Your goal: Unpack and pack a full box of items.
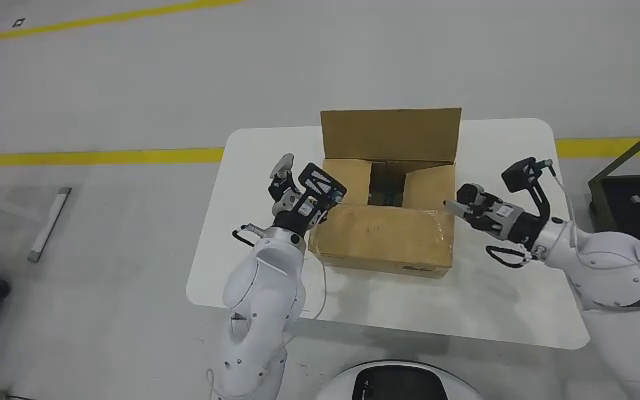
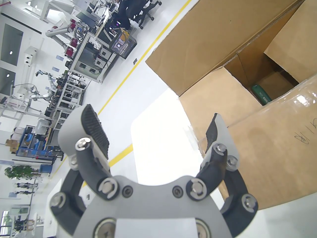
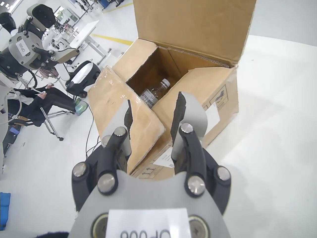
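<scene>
1. Cardboard box (image 1: 385, 235) sat mid-table on the white table (image 1: 500, 300); its far flap stood upright and its taped near flap (image 3: 123, 100) lay half down over the opening
2. A gap stayed open between the near flap and the far wall of the box, and the inside was dark in the top view
3. Inside the box lay a clear bottle (image 3: 156, 92) with a white label and a grey cap, seen through the gap in the right wrist view
4. Also inside the box was a green item (image 2: 261, 95), low against an inner wall; what kind of item, could not tell
5. Right gripper (image 3: 155, 105) was at the box's right end, at top-edge height; its fingers (image 3: 179, 115) were spread, with the near flap's corner between them and no clear pinch on it
6. Left gripper (image 2: 151, 115) was at the box's left far corner, just beside the box wall; its fingers (image 2: 95, 130) were spread wide and held nothing
7. The inner finger of the left gripper sat close to the box's corner edge; contact could not be told
8. Beyond the box, past the table's far side, a yellow floor line (image 1: 110, 157) ran across the grey floor
</scene>
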